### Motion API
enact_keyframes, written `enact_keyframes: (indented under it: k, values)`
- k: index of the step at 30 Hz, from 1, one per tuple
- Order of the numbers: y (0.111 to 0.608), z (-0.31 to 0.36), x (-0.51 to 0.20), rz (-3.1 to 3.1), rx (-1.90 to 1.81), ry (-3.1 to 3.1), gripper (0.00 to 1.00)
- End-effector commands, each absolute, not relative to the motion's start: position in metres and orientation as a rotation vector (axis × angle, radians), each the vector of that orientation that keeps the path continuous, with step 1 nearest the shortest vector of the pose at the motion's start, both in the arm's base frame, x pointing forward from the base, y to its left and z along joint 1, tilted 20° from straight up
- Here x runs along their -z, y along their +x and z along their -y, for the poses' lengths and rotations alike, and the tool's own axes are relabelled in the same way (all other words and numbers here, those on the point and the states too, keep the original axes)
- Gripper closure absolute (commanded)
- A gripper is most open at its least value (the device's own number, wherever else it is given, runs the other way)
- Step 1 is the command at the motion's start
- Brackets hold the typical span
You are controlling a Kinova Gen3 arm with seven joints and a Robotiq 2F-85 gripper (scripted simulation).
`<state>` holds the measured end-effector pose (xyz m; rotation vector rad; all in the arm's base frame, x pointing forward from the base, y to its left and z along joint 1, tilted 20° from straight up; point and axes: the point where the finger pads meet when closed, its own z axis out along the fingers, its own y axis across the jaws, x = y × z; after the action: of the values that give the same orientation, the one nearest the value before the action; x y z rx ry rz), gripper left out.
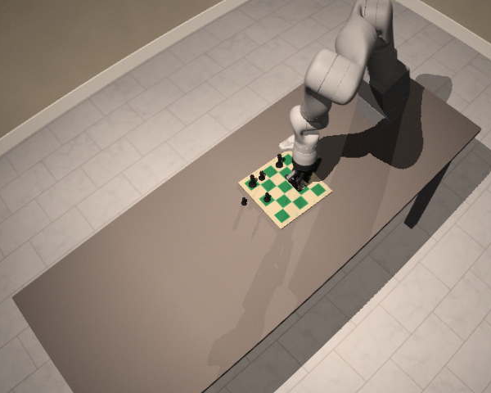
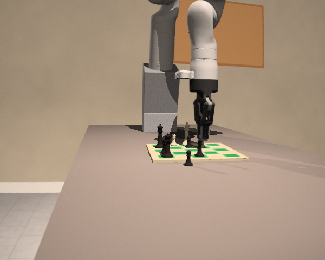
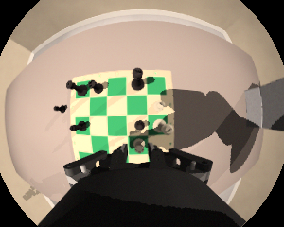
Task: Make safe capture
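The green and cream chessboard (image 1: 285,189) lies on the brown table. My gripper (image 1: 299,182) is lowered onto the board's side nearest the arm base, and it also shows in the exterior view (image 2: 202,142). Its fingers stand partly open on either side of a pale piece (image 3: 140,146), with nothing gripped. A second pale piece (image 3: 160,127) stands just beside it, and a black piece (image 3: 140,125) stands one square ahead. A black pawn (image 1: 244,201) stands upright on the table beside the board and also shows in the exterior view (image 2: 188,157).
Black pieces stand on the board: a tall one (image 2: 159,136), another (image 2: 167,145), a pawn (image 2: 188,141) and one near my fingers (image 2: 199,148). A white pawn (image 2: 174,139) stands at the back. The arm's grey base block (image 2: 160,97) is behind the board.
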<state>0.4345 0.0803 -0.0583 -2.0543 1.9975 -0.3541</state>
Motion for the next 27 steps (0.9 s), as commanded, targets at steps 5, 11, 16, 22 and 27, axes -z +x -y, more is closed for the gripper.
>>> enact_keyframes:
  k: [5,11,16,22,27]
  values:
    - [0.4353,-0.0783,0.0683,-2.002,0.354,-2.061,0.63]
    - [0.4355,-0.0783,0.0689,-2.002,0.354,-2.061,0.63]
    - [0.4355,-0.0783,0.0689,-2.002,0.354,-2.061,0.63]
    - [0.4355,-0.0783,0.0689,-2.002,0.354,-2.061,0.63]
    - [0.4355,-0.0783,0.0689,-2.002,0.354,-2.061,0.63]
